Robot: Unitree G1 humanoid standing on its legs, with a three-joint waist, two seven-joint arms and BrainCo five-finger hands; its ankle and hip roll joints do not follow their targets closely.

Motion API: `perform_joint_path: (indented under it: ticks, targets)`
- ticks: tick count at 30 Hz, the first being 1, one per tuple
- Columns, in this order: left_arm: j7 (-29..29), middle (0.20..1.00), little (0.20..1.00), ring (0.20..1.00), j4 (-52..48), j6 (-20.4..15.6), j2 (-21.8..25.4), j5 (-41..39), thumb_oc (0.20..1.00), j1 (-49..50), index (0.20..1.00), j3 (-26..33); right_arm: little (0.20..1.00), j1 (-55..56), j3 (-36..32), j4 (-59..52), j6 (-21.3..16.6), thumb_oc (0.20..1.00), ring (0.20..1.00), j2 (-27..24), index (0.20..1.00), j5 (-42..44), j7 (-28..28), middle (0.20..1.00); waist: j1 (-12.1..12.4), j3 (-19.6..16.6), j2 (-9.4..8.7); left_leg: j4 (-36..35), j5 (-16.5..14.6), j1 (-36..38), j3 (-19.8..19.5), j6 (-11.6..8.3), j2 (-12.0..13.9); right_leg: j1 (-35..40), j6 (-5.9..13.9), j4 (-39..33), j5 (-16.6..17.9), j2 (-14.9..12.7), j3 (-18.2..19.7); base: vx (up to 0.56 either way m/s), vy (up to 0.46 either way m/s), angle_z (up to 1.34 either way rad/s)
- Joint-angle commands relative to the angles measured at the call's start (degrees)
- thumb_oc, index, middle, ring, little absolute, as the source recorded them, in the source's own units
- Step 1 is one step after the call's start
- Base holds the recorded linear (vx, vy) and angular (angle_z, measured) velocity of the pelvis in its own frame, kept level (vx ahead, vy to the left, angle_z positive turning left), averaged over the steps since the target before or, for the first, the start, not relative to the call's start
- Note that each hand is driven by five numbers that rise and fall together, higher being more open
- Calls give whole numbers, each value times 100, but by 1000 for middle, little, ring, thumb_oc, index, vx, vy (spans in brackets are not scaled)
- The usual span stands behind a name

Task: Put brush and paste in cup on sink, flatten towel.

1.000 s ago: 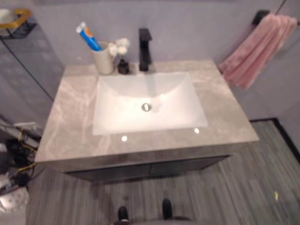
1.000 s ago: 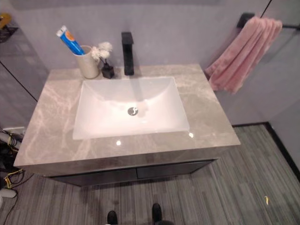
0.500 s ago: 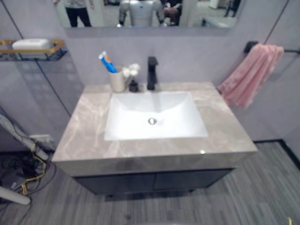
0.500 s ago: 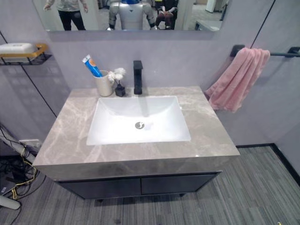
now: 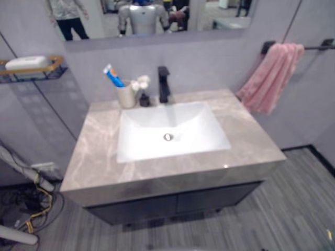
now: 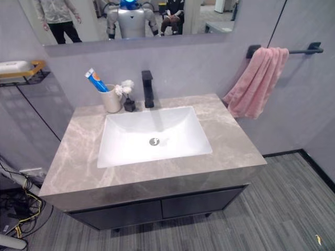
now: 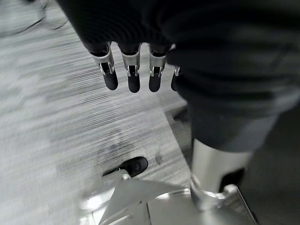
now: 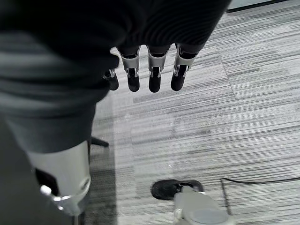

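Up on the counter in the left eye view, the cup (image 5: 125,96) already holds the paste (image 5: 113,76); can't make out the brush. In the right eye view the towel (image 6: 255,82) hangs bunched on its rail (image 6: 301,50), so I'd spread it evenly. In the wrist views my left hand (image 7: 132,75) and right hand (image 8: 152,75) dangle relaxed and empty over the floor.

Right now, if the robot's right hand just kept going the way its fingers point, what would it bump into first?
The right hand hangs with relaxed, empty fingers pointing down at the grey striped floor. Nothing shows in between, so it would probably meet the floor first.
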Motion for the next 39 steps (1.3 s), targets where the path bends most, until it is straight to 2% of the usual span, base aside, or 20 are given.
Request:
perform_joint_path:
  ticks: [1,5,6,7,8,9,12,14,16,18,20,22,24,30,34,35,36,37,38,39]
  targets:
    - [41,1000,1000,1000,62,-103,-26,517,1000,-122,1000,-32,1000,-259,120,164,-26,1000,1000,56,1000,96,-101,1000,-183,63,-166,1009,-773,-276,-415,478,-137,-115,79,328,-47,-163,-129,-159,178,-12]
    - [153,1000,1000,1000,-270,-188,4,1187,1000,-432,1000,-818,1000,-283,101,195,5,1000,1000,72,1000,198,-180,1000,-267,130,-104,948,-795,-403,-147,664,-404,-516,321,76,975,-381,188,-218,244,-39]
    - [156,1000,1000,1000,-421,-249,50,1337,1000,-534,1000,-1049,1000,-351,78,188,8,1000,1000,55,1000,254,-234,1000,-264,232,-89,983,-799,-518,-1,712,-467,-718,374,-61,1290,-473,187,-375,267,-75]
    - [158,1000,1000,1000,-481,-274,40,1333,1000,-619,1000,-1126,1000,-407,75,181,-2,1000,1000,51,1000,306,-256,1000,-208,344,-69,1079,-830,-631,164,726,-483,-899,394,-141,1319,-552,-105,-385,235,-86]
    - [166,1000,1000,1000,-510,-275,40,1318,1000,-664,1000,-1129,1000,-416,1,210,-3,1000,1000,43,1000,408,-246,1000,-173,444,-30,1154,-851,-704,253,733,-469,-1005,382,-141,1149,-583,-504,-378,235,-161]
    - [75,1000,1000,1000,-518,-254,50,1457,1000,-676,1000,-1191,1000,-412,-328,382,-1,1000,1000,-12,1000,840,-270,1000,-180,536,62,1036,-817,-688,427,744,-423,-1046,315,94,623,-530,-1112,-243,157,-170]
    - [37,1000,1000,1000,-487,-239,94,1522,1000,-607,1000,-1199,1000,-377,-390,511,14,1000,1000,-58,1000,802,-270,1000,-154,576,144,759,-722,-522,623,764,-372,-1028,260,567,265,-439,-1244,-107,88,-104]
    - [17,1000,1000,1000,-393,-208,102,1507,1000,-512,1000,-1116,1000,-394,-396,507,15,1000,1000,-158,1000,688,-321,1000,-44,545,245,523,-673,-378,733,738,-339,-736,270,892,-89,-513,-1753,-40,39,-107]
    - [48,1000,1000,1000,-74,-145,69,1427,1000,-405,1000,-816,1000,-502,-435,312,-54,1000,1000,-225,1000,701,-385,1000,-12,543,349,378,-597,-311,1096,766,-277,-659,188,1717,-456,-653,-1909,-103,-15,-94]
    - [36,1000,1000,1000,93,-92,50,1394,1000,-316,1000,-656,1000,-562,-338,215,-76,1000,1000,-205,1000,614,-395,1000,43,529,326,353,-596,-267,1357,754,-238,-476,148,1948,-682,-715,-2138,-62,-122,-102]
    - [-15,1000,1000,1000,249,-59,37,1357,1000,-209,1000,-470,1000,-602,-201,169,-79,1000,1000,-184,1000,451,-382,1000,164,407,237,379,-631,-275,1727,711,-192,-38,129,1653,-802,-717,-2666,-17,-251,-103]
    - [50,1000,1000,1000,314,-31,25,1262,1000,-165,1000,-266,1000,-611,-132,156,-66,1000,1000,-144,1000,334,-387,1000,214,354,184,338,-543,-254,2063,616,-117,-46,131,1241,-733,-541,-2717,-27,-269,-185]
    - [43,1000,1000,1000,279,-41,-5,1250,1000,-239,1000,-286,1000,-498,-97,218,-53,1000,1000,-134,1000,301,-320,1000,137,336,163,298,-448,-255,2033,556,-54,-85,68,1165,-813,-337,-2388,9,-281,-104]
    - [81,1000,1000,1000,-158,-123,52,1252,1000,-595,1000,-642,1000,-182,-165,693,78,1000,1000,-289,1000,-10,-340,1000,-84,362,239,142,-179,-230,1847,371,69,3,-75,749,-812,5,-2155,15,-253,-20]
    - [102,1000,1000,1000,-311,-153,24,1221,1000,-941,1000,-895,1000,-139,-280,898,92,1000,1000,-453,1000,56,-311,1000,-117,443,230,127,-7,-370,1110,210,51,-24,-226,637,-828,209,-1896,12,-215,-18]
    - [129,1000,1000,1000,-322,-161,13,1191,1000,-1017,1000,-973,1000,-160,-261,911,78,1000,1000,-456,1000,70,-327,1000,-109,472,203,175,10,-449,738,192,29,-44,-296,632,-837,278,-1788,-17,-344,-31]
    - [162,1000,1000,1000,-304,-169,-8,1134,1000,-1067,1000,-985,1000,-228,-175,873,27,1000,1000,-489,1000,41,-328,1000,-18,528,104,414,-2,-655,11,214,-101,-112,-397,608,-790,370,-1586,-22,-268,-19]
    - [163,1000,1000,1000,-303,-169,-8,1134,1000,-1069,1000,-984,1000,-230,-175,873,27,1000,1000,-488,1000,41,-328,1000,-23,516,103,424,0,-678,7,215,-102,-128,-397,608,-786,368,-1591,-20,-238,-23]
    - [144,1000,1000,1000,-270,-168,-22,1123,1000,-1064,1000,-976,1000,-293,-77,857,16,1000,1000,-495,1000,-31,-310,1000,41,577,45,639,-105,-755,-414,221,-217,-151,-420,663,-795,442,-1415,2,-79,-64]
    - [144,1000,1000,1000,-269,-168,-21,1123,1000,-1066,1000,-975,1000,-296,-77,858,15,1000,1000,-494,1000,-31,-310,1000,37,569,44,648,-104,-772,-417,222,-219,-163,-420,663,-792,440,-1418,46,-174,-89]
